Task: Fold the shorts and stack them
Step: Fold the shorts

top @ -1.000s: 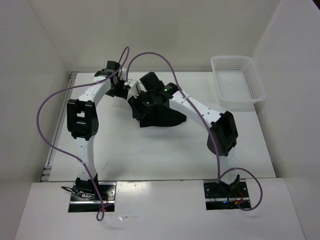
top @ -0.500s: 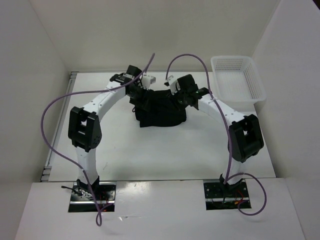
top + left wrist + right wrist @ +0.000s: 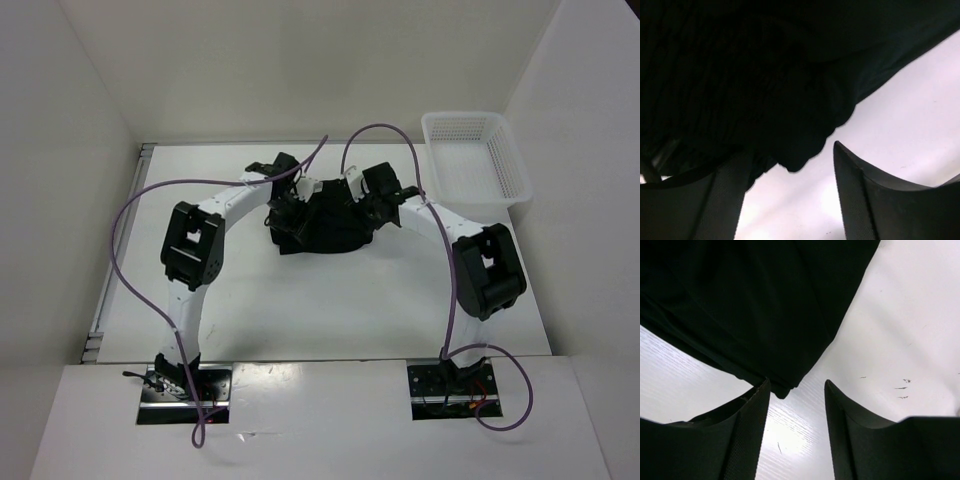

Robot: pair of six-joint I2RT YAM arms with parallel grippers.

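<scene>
The shorts [image 3: 325, 225] lie bunched in the upper middle of the frame. The left gripper [image 3: 791, 150] and right gripper [image 3: 796, 382] stand open at the shorts, with cloth between their fingers. I judge it is the folding step; next, each must pinch an edge.

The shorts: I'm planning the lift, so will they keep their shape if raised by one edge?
Probably floppy: the shorts lie in a rumpled heap, and the left wrist view shows them bunched and drooping. Likely light, since the edge in the right wrist view looks thin. A push would probably wrinkle them rather than slide them over the table.
</scene>
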